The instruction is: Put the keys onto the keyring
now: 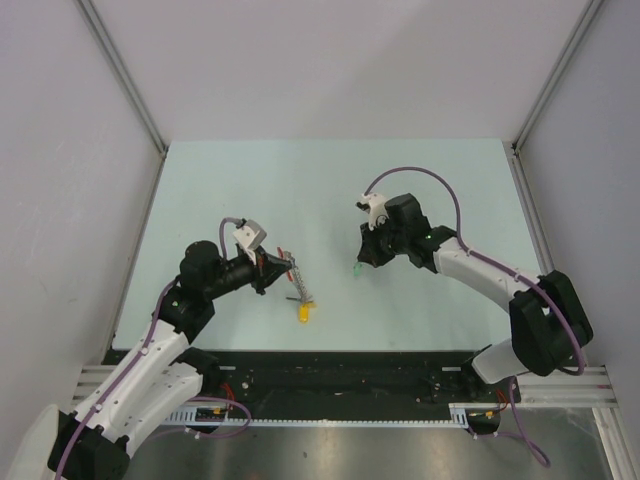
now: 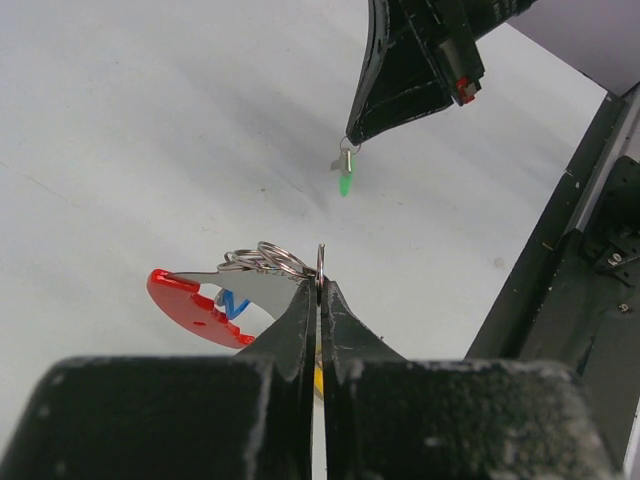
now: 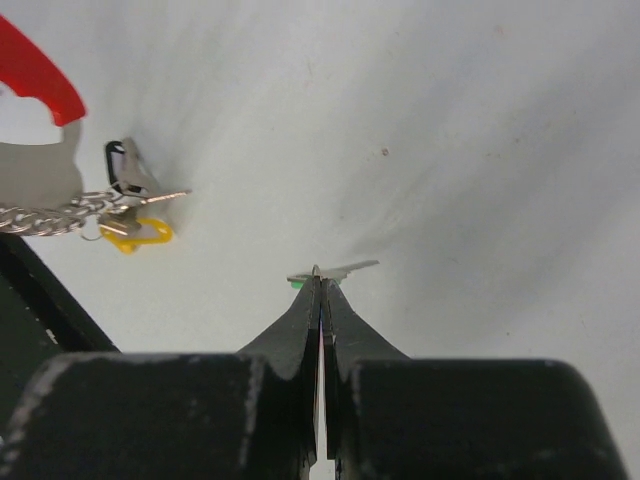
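Threading step: your left gripper pinches the keyring, and your right gripper pinches the green key by the small ring at its top. Next, align the key and slide it on.

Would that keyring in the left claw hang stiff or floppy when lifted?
Probably floppy: the keyring is several linked rings with loose tags, so it should swing below the left gripper. Likely light too: the fingertips pinch just one thin ring.

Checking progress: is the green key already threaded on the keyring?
No. The green key hangs from the right tool, apart from the keyring pinched in the left tool.
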You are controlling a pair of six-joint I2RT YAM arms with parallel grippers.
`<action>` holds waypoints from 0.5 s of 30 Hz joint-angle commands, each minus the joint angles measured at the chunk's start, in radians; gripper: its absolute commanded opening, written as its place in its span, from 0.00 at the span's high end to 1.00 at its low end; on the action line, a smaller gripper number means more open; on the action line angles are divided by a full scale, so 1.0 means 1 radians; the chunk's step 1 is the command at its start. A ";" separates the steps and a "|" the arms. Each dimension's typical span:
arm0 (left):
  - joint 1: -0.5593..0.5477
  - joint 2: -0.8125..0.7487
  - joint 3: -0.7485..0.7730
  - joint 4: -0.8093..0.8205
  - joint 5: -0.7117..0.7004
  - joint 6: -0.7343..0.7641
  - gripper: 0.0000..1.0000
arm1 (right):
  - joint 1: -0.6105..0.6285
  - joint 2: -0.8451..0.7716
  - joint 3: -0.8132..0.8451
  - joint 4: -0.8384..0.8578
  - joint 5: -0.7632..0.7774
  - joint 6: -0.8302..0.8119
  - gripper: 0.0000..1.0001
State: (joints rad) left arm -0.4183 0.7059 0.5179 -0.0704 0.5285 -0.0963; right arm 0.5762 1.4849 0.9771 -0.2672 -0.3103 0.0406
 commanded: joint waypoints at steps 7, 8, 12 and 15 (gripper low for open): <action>-0.007 -0.010 -0.002 0.067 0.091 0.009 1.00 | -0.032 -0.136 -0.136 0.368 -0.257 -0.010 1.00; -0.008 -0.008 -0.002 0.066 0.097 0.009 1.00 | -0.030 -0.138 -0.146 0.387 -0.279 -0.008 1.00; -0.008 0.004 -0.002 0.109 0.136 0.009 0.99 | -0.032 -0.170 -0.205 0.532 -0.372 -0.005 1.00; -0.008 0.013 -0.002 0.118 0.154 0.010 1.00 | -0.030 -0.190 -0.241 0.635 -0.424 -0.004 1.00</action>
State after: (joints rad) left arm -0.4213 0.7124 0.5159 -0.0341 0.6174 -0.0959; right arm 0.5476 1.3460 0.7723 0.1421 -0.6178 0.0341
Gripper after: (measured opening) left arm 0.008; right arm 0.009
